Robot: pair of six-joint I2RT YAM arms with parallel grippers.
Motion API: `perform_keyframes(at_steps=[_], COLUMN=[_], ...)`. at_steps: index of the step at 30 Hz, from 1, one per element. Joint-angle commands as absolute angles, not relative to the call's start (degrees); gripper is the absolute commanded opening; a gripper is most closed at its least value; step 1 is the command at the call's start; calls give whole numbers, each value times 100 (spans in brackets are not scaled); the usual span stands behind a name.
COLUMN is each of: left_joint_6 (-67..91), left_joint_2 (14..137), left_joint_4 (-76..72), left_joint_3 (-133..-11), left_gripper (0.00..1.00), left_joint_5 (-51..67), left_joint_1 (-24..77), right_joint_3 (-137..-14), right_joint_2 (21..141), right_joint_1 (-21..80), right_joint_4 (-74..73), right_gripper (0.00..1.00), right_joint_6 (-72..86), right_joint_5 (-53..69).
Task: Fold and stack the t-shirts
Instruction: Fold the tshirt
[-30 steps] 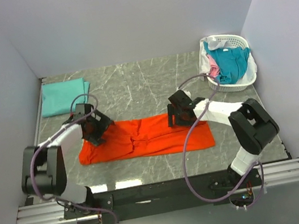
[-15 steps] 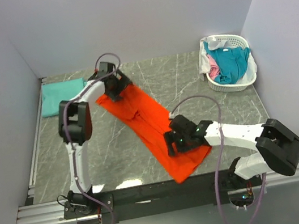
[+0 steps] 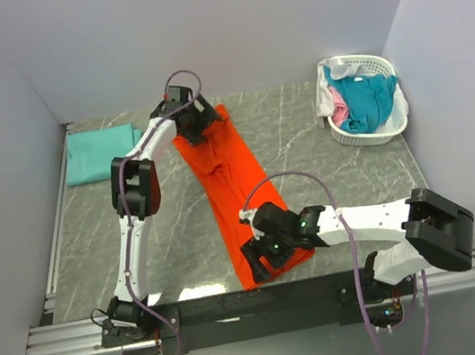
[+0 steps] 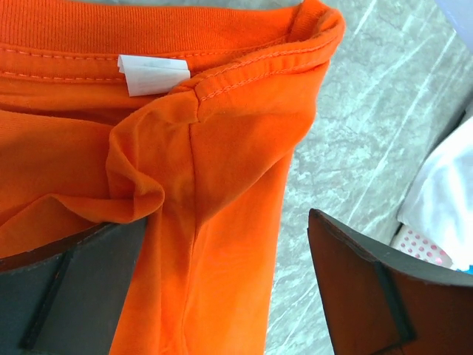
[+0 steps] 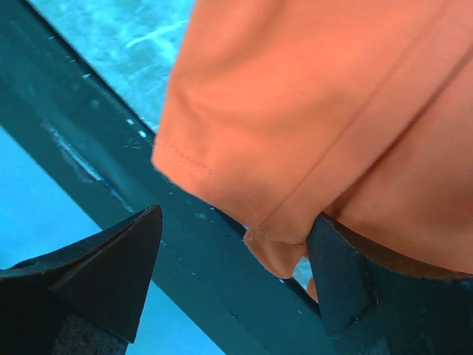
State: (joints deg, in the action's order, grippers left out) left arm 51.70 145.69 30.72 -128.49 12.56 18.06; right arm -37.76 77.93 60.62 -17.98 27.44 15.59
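The orange shirt point(image 3: 231, 183) lies as a long strip down the table point(image 3: 338, 179), with its collar at the far end and a hem corner over the black rail point(image 3: 241, 304) at the near edge. The left end effector point(image 3: 201, 124) is spread over the bunched collar, and the right end effector point(image 3: 259, 260) is spread at the hem. A folded mint shirt point(image 3: 98, 153) lies far left. The basket point(image 3: 392, 133), holding a teal shirt point(image 3: 366, 99), stands far right. Both are well apart from the strip.
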Motion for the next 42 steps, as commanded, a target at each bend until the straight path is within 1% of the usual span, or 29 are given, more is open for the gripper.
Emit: perform_keyframes(at_steps=[1,5,11,14,20,23,26,27,28,31,33,36,42], left_joint_6=[4957,4869,4588,4500,4561,4623,4448,4404,4403,4395,4255,4140,4130], left_joint_2=[15099,15117,14740,14564,14721,14678,14169,13846,13669,13106,12973,13042,13507], left_joint_4=[3463,3341,2717,2146,1819,1881,1951,1934,1890,1608,2027,2625,3093], left_joint_3=[-12779,-12946,-13016,-13034,-13517,-13422,-12870,-12693,-12265,-11665,-11514,-11522,-11601], left_gripper=[99,100,99,99,99,99,99,99,99,99,99,99,99], left_joint_5=[1546,1713,1942,2337,2530,2760,2375,2303,2224,2390,2260,1900,1670], left_joint_1=[1898,1977,2153,2241,2364,2382,2408,2408,2408,2417,2417,2417,2408], right_joint_3=[-3990,-4104,-4456,-4640,-4755,-4624,-4386,-4316,-4298,-4272,-4228,-4123,-3921], right_joint_2=[7910,7989,7480,7287,6812,6505,6258,6284,6336,6670,6924,7214,7681], right_joint_1=[6135,6161,6144,6091,5784,5336,4835,4738,4615,4483,4465,4465,4465], right_joint_4=[-1486,-1467,-1933,-2117,-2346,-2391,-2285,-2276,-2224,-2163,-2084,-1864,-1574], right_gripper=[84,84,85,86,87,88,89,89,89,89,89,89,88], right_joint_6=[2566,2654,2733,2768,3014,3190,3059,2998,2884,2778,2777,2804,2900], right_joint_5=[1890,1662,704,370,-113,-18,281,316,343,343,421,614,922])
